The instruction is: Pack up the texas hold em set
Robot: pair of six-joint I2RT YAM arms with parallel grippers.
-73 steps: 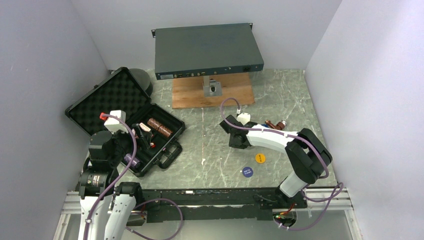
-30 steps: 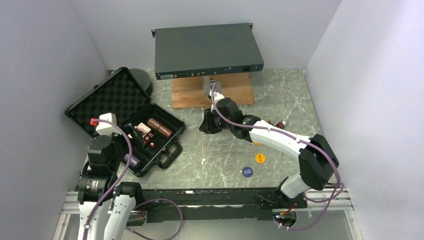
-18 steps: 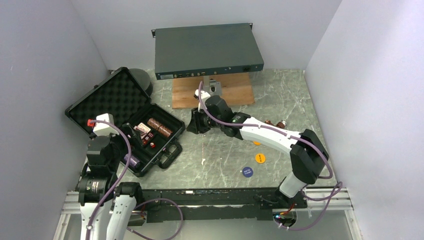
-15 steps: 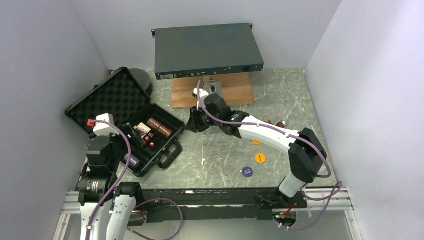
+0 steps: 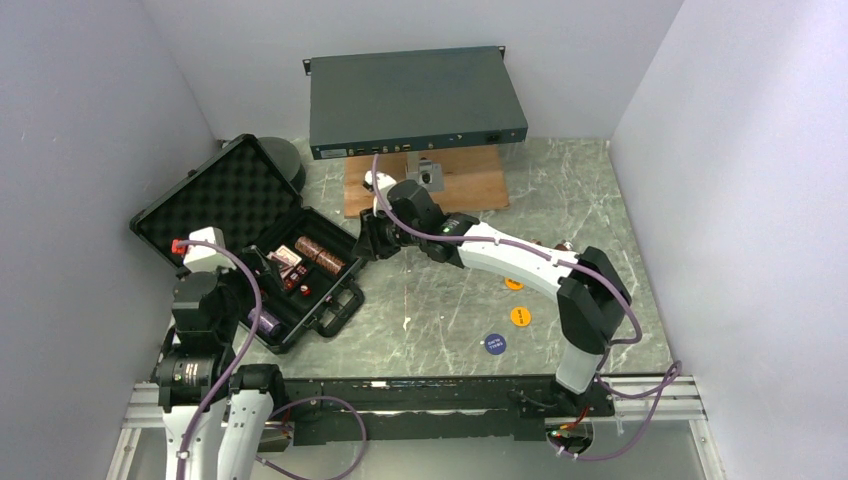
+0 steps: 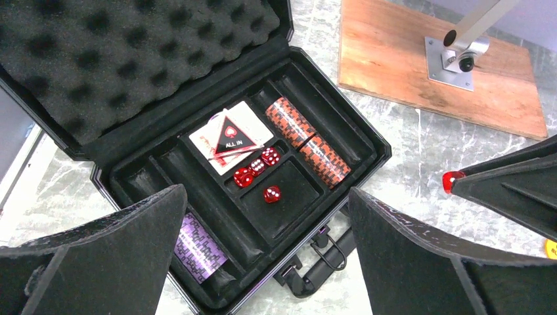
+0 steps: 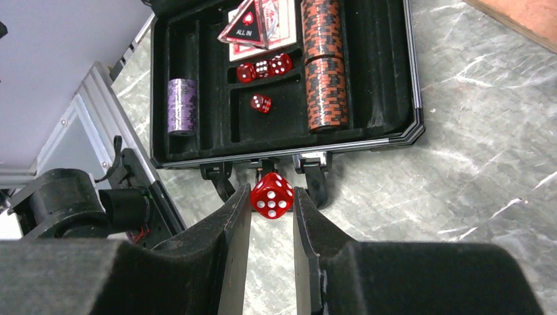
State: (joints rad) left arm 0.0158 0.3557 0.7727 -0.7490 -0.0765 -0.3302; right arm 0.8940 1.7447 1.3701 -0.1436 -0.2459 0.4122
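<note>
1. Sliding leftward across the table (image 5: 600, 200) since a second ago, the right gripper (image 5: 368, 241) is now hanging just beside the right corner of the open briefcase (image 5: 225, 195). In the top view its jaws are showing too small to judge. The left gripper (image 5: 262, 270) is hovering over the case's near-left part. A blue disc (image 5: 495, 343) and an orange disc (image 5: 521, 316) are lying on the marble, near each other and well apart from the case. The grey metal box (image 5: 415, 100) is sitting at the back above a wooden board (image 5: 400, 190).
2. In the left wrist view, the left fingers (image 6: 125, 252) are standing wide apart with nothing between them, looking down into the foam tray. The card deck (image 6: 230, 136) is lying in a middle compartment. Three dice (image 6: 257, 167) are sitting in a row just below it, and a fourth is lying alone in the next compartment. Two brown chip rolls (image 6: 289, 121) are lying end to end in the right-hand slot, and a purple roll (image 6: 197, 246) is lying in the near slot. At the right edge, the right gripper's tip is poking in, carrying a red die (image 6: 448, 180).
3. In the right wrist view, the right fingers (image 7: 236, 223) are pinching that red die between their tips, holding it above the marble just in front of the case's handle (image 7: 316, 182).
</note>
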